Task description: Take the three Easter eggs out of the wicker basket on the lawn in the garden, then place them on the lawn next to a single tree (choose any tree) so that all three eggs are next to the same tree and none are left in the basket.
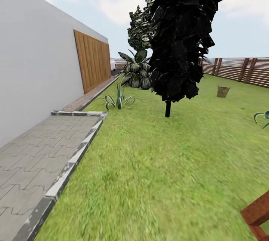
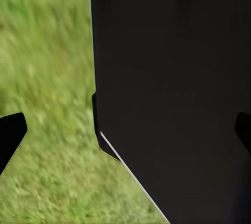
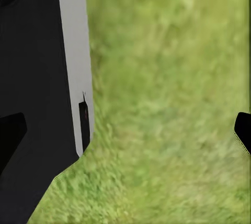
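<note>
The wicker basket [image 1: 223,91] stands small and far off on the lawn [image 1: 157,166], at the right near the slatted fence. The Easter eggs are hidden at this distance. A leafy crown [image 1: 140,27], perhaps a tree, rises at the back with its trunk hidden. In the left wrist view my left gripper [image 2: 125,135] is open, one fingertip [image 2: 10,132] over grass and a black part of the robot between the fingers. In the right wrist view my right gripper [image 3: 125,135] is open over grass, nothing held.
A tall dark-leaved bush on a thin stem [image 1: 168,108] stands mid-lawn. Striped agaves [image 1: 118,100] stand on the grass, one just past the end of the paved path [image 1: 33,158] beside the grey house wall [image 1: 33,69], another at the right. A brown fence [image 1: 243,69] closes the right side. A red-brown wooden beam [image 1: 257,213] juts in at bottom right.
</note>
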